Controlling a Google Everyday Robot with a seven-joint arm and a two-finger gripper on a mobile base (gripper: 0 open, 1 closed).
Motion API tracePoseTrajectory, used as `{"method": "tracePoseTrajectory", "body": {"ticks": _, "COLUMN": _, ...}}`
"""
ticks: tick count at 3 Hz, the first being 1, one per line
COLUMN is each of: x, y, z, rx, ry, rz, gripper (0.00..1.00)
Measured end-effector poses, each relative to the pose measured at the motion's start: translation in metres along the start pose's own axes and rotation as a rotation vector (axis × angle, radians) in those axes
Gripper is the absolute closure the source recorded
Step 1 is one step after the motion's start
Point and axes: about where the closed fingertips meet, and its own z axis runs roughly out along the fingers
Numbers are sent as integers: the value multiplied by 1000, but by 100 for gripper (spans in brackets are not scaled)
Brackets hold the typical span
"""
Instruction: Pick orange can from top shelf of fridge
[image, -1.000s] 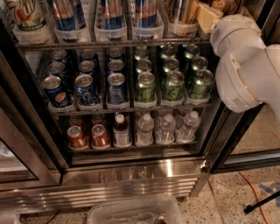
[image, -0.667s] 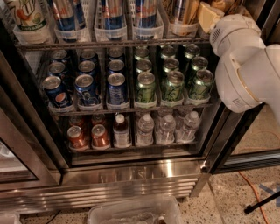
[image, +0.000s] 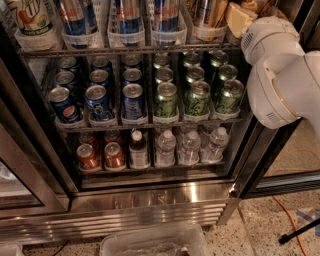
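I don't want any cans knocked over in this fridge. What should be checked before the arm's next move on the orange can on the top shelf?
1. Door of the fridge out of the way: ok, the shelves are exposed.
2. Position of the orange can: ok, it is in the rightmost tray of the top shelf, with its top cut off by the picture edge.
3. Height of the gripper: ok, it is at shelf level, just right of the can.
4. Grip on the can: cannot tell.
5. Separation from the blue cans in the next tray: ok, tray walls stand between.
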Motion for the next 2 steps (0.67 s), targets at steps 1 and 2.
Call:
{"method": "tracePoseTrajectory", "body": {"ticks": 1, "x": 0, "y": 0, "z": 0, "rx": 0, "ry": 0, "rz": 0, "gripper": 100}}
{"method": "tracePoseTrajectory", "body": {"ticks": 2, "x": -6, "y": 5, "z": -5, "rx": -19, "ry": -38, "rz": -12, "gripper": 100}}
